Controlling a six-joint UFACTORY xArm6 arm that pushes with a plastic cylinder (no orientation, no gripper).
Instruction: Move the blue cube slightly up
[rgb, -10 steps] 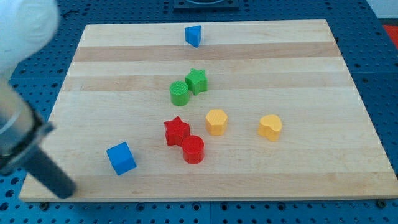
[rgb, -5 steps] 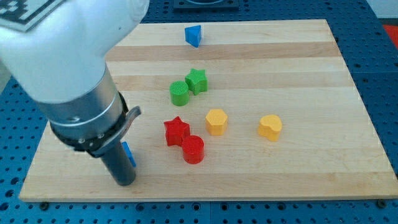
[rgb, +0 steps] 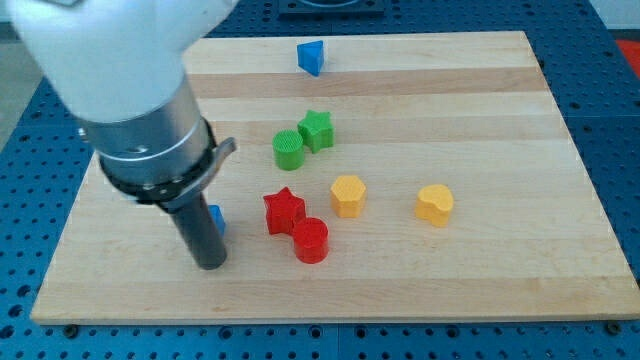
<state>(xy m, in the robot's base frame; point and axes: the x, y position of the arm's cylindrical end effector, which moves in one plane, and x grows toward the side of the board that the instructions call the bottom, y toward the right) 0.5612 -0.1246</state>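
Observation:
The blue cube (rgb: 214, 218) sits at the lower left of the wooden board (rgb: 480, 110), mostly hidden behind my rod; only a sliver of it shows at the rod's right. My tip (rgb: 209, 264) rests on the board just below the cube, touching or nearly touching it. The arm's large white and grey body covers the view's upper left.
A red star (rgb: 283, 210) and a red cylinder (rgb: 311, 240) lie just right of the cube. A green cylinder (rgb: 288, 149) and green star (rgb: 317, 130) sit above them. Two yellow blocks (rgb: 348, 195) (rgb: 434, 204) lie right. A blue wedge (rgb: 311, 56) sits at top.
The arm has swept in from the lower left to the blue cube and moved up. The cube has shifted up and slightly right with the tip.

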